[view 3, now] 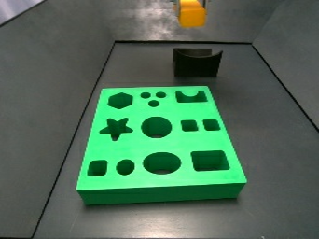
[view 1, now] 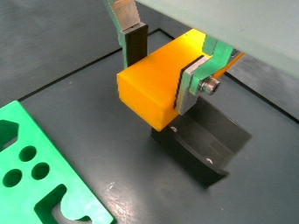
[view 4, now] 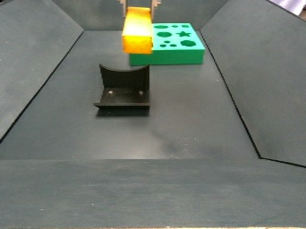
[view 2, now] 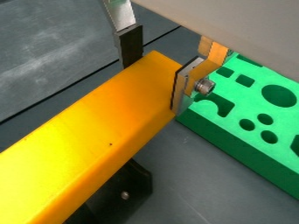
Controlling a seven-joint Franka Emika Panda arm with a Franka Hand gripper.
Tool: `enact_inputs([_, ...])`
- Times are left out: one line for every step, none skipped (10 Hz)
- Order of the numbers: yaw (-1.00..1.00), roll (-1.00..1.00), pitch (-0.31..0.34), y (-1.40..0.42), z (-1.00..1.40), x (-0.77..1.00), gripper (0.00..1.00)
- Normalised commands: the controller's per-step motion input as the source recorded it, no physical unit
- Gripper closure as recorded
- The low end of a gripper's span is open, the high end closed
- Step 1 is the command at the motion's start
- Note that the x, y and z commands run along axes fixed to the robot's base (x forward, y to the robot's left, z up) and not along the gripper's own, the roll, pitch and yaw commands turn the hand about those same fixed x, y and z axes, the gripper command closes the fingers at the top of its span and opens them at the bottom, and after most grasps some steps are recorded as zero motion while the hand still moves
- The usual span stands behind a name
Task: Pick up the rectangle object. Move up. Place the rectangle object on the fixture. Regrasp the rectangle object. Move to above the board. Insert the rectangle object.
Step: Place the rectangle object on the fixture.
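Observation:
The orange-yellow rectangle object (view 1: 152, 92) (view 2: 93, 140) hangs in the air with my gripper (view 1: 163, 68) (view 2: 158, 66) shut on it near one end, a dark pad on one side and a silver finger plate (view 1: 191, 80) on the other. Both side views show the block (view 3: 189, 12) (view 4: 139, 34) lifted above the black fixture (view 3: 196, 62) (view 4: 123, 89). In a wrist view the fixture (view 1: 211, 144) lies just below the block, not touching it. The green board (view 3: 162, 140) (view 4: 180, 55) with its cut-out holes lies flat on the floor beside the fixture.
The dark floor is enclosed by sloping grey walls (view 3: 75, 56) (view 4: 48, 80). The board's edge (view 1: 35, 175) (view 2: 251, 114) sits close to the block in only the second wrist view.

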Motion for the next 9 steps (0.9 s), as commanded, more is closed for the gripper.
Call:
enact_inputs([-0.03, -1.0, 0.099, 0.41, 0.03, 0.49, 1.0])
enact_inputs([-0.04, -1.0, 0.103, 0.33, 0.01, 0.42, 1.0])
enact_inputs([-0.04, -1.0, 0.114, 0.15, 0.0, 0.32, 1.0])
enact_inputs([-0.04, -1.0, 0.12, 0.12, 0.0, 0.28, 1.0])
enact_inputs([-0.05, -1.0, 0.129, 0.08, 0.0, 0.19, 1.0])
enact_inputs([-0.06, -1.0, 0.135, 0.06, -0.01, 0.12, 1.0])
enact_inputs([-0.07, -1.0, 0.136, 0.05, 0.0, 0.06, 1.0])
enact_inputs([-0.09, -1.0, 0.137, 0.04, -0.01, 0.06, 1.0])
enact_inputs([-0.1, -1.0, 0.142, 0.04, -0.01, 0.07, 1.0])
